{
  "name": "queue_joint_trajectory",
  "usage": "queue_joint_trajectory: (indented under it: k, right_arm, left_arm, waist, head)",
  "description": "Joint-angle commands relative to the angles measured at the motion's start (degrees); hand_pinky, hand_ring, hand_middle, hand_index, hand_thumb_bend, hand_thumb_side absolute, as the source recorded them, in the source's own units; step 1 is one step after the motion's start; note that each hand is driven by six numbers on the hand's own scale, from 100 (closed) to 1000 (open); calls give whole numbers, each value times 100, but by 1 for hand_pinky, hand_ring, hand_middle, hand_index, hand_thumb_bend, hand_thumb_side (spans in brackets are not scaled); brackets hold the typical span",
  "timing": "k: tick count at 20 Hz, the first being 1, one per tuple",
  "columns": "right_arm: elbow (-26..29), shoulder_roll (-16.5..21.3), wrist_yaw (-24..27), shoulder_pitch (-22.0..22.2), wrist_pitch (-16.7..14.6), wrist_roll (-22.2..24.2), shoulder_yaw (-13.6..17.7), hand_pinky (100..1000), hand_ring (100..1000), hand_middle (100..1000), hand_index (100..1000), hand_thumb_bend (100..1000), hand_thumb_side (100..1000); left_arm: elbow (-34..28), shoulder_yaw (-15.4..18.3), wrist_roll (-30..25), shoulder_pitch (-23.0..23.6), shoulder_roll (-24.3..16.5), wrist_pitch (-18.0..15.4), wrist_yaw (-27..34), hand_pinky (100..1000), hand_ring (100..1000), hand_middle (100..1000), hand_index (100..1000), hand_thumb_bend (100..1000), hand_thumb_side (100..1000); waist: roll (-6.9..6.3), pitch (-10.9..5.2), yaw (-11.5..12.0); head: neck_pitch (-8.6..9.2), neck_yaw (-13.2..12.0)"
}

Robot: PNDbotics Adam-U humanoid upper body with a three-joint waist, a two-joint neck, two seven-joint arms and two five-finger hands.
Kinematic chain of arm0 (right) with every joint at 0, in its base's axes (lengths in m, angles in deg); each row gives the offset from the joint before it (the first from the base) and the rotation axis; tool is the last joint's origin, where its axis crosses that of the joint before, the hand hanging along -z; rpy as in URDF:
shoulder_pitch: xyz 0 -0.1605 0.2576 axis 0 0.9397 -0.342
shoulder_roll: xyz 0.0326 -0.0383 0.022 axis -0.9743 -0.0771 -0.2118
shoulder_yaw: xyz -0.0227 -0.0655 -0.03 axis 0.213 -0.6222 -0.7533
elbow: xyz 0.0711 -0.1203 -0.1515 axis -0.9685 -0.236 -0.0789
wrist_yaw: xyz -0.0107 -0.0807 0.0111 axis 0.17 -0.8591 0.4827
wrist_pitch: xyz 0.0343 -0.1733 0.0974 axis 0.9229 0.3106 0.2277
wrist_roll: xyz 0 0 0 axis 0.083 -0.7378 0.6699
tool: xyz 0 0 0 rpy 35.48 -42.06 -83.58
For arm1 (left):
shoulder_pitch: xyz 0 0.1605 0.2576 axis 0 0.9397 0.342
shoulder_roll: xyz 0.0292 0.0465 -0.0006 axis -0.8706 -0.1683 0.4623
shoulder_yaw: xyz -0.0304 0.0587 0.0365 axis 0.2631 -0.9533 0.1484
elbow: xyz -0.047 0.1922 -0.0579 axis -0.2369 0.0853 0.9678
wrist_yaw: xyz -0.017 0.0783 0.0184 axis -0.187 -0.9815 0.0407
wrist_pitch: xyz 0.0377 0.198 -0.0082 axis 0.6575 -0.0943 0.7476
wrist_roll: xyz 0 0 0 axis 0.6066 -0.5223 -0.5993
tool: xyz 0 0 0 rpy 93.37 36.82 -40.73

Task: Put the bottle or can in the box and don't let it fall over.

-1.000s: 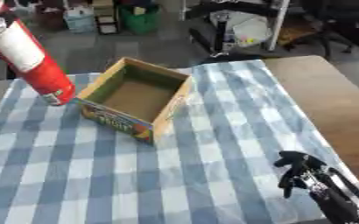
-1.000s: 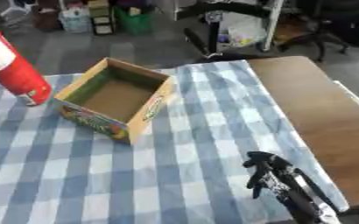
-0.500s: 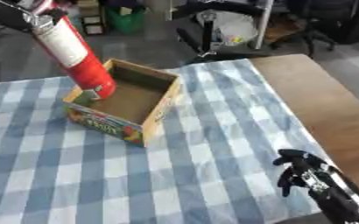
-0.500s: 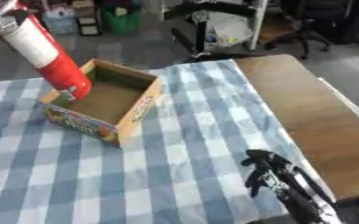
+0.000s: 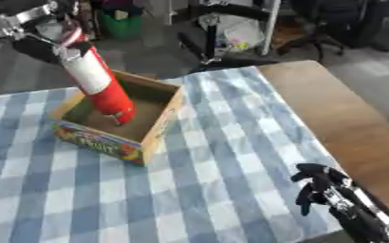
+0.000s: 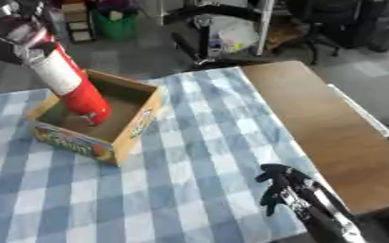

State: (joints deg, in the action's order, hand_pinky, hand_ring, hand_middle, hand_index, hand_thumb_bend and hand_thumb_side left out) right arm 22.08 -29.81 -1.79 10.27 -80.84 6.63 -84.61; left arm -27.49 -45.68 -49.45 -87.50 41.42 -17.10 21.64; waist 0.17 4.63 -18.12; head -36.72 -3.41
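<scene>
The left hand (image 5: 44,40), fingers curled around the top of the tilted red can (image 5: 98,85), is lowering its base into the open box (image 5: 152,135) near the tabletop's (image 5: 339,123) far left corner, presumably to seat it upright, while the right hand (image 5: 314,182) is idling with curled, empty fingers near the near right corner.

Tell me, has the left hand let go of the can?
No, the left hand grips the top of the can, which is tilted inside the box.

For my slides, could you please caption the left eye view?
Left hand lowers a tilted red can into the cardboard box.
</scene>
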Motion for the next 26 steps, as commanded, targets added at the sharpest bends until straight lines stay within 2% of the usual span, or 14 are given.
queue_joint_trajectory:
  k: [1,2,3,4,5,6,8,12,17,19,21,26]
  right_arm:
    - [64,7,76,-86,-8,40,-18,375,495,664,810,100,609]
    - [63,7,80,-90,-7,39,-14,375,495,664,810,100,609]
    - [59,8,81,-91,-5,36,-10,375,495,664,810,100,609]
    - [56,9,79,-89,-4,34,-7,375,495,664,810,100,609]
    - [53,11,75,-87,-3,33,-8,375,495,664,810,100,609]
    - [51,13,69,-85,-2,35,-11,375,495,664,810,100,609]
    - [49,14,62,-78,-5,40,-13,375,495,663,810,100,609]
    - [54,24,46,-51,-11,26,3,375,494,663,810,100,608]
    - [54,37,34,-29,-14,9,20,375,494,663,810,100,608]
    - [50,46,26,-17,-15,-4,36,375,494,663,810,100,608]
    - [45,64,11,5,-18,-30,65,375,494,663,810,100,608]
    - [58,95,-44,87,-39,-129,167,374,494,663,810,100,607]
  left_arm:
    - [39,-110,-147,-70,-28,-586,-319,127,407,494,670,100,100]
    - [55,-159,-47,-53,-17,-636,-419,324,498,573,738,207,212]
    - [60,-203,47,-40,-14,-699,-513,443,565,626,780,294,303]
    - [49,-242,139,-35,-19,-773,-604,695,759,761,855,526,534]
    - [40,-266,221,-34,-29,-847,-685,741,789,783,867,565,574]
    - [35,-279,294,-37,-38,-916,-748,839,855,830,886,648,644]
    - [9,-296,430,-48,-72,-1055,-825,895,906,875,904,709,693]
    - [-52,-277,691,-76,-154,-1190,-738,914,928,919,914,738,738]
    - [-183,-106,1113,-138,-372,-1062,-333,888,903,902,904,719,733]
    - [-255,18,1293,-150,-492,-945,-153,864,876,870,892,683,722]
    - [-397,140,1478,-96,-686,-821,31,850,856,850,883,599,692]
    - [-993,383,1913,461,-1331,-486,466,808,815,818,859,461,627]
  waist:
    - [2,-47,-24]
    - [0,-44,-28]
    - [-3,-43,-27]
    - [-7,-44,-21]
    - [-9,-46,-14]
    - [-11,-48,-8]
    - [-12,-52,8]
    - [-11,-66,48]
    - [-21,-83,97]
    - [-33,-92,137]
    - [-53,-111,203]
    - [-77,-128,424]
  head:
    - [117,26]
    - [107,24]
    - [93,23]
    - [78,22]
    - [69,25]
    - [70,32]
    - [72,46]
    - [94,83]
    - [103,133]
    - [90,168]
    - [72,213]
    - [68,383]
